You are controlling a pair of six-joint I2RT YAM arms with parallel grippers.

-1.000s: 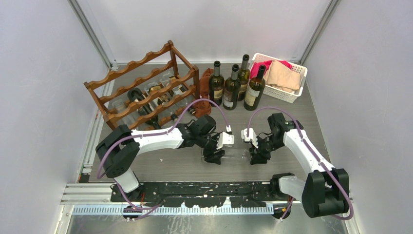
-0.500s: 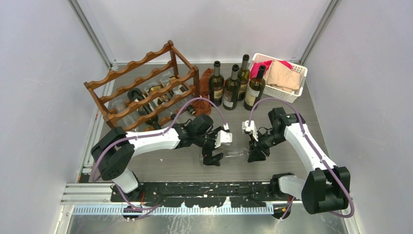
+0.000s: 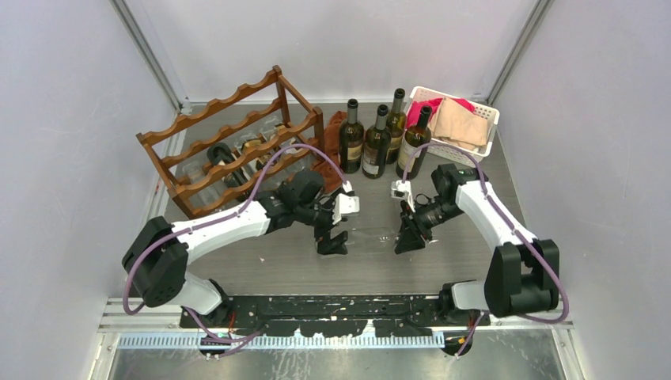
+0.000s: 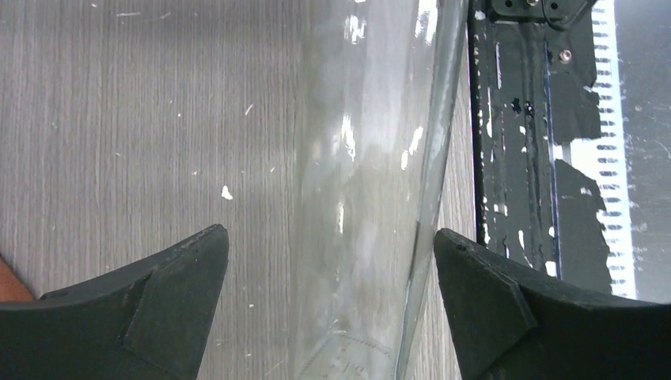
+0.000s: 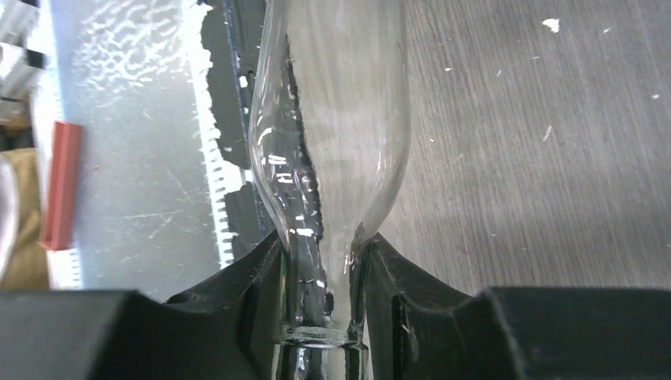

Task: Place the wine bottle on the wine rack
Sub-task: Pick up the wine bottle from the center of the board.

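A clear glass wine bottle [image 3: 369, 235] lies level between my two grippers over the middle of the table. My right gripper [image 3: 405, 236] is shut on its neck; the right wrist view shows both fingers pressed against the neck [image 5: 326, 261], with the bottle's shoulder [image 5: 340, 119] widening beyond. My left gripper [image 3: 332, 239] straddles the bottle's body [image 4: 372, 158] and is open, with a gap on each side of the glass. The dark reddish-brown wine rack [image 3: 237, 161] stands at the back left, holding bottles on its lower tiers.
Several dark wine bottles [image 3: 377, 142] stand upright at the back centre. A white plastic basket [image 3: 475, 152] with pink and beige cloths sits at the back right. A brown object [image 3: 332, 131] leans beside the rack. The black base rail [image 3: 332, 305] runs along the near edge.
My left gripper has opened and let go of the bottle's body. Both arms have shifted away from the near edge, the left one also leftward, with the bottle still held by the right.
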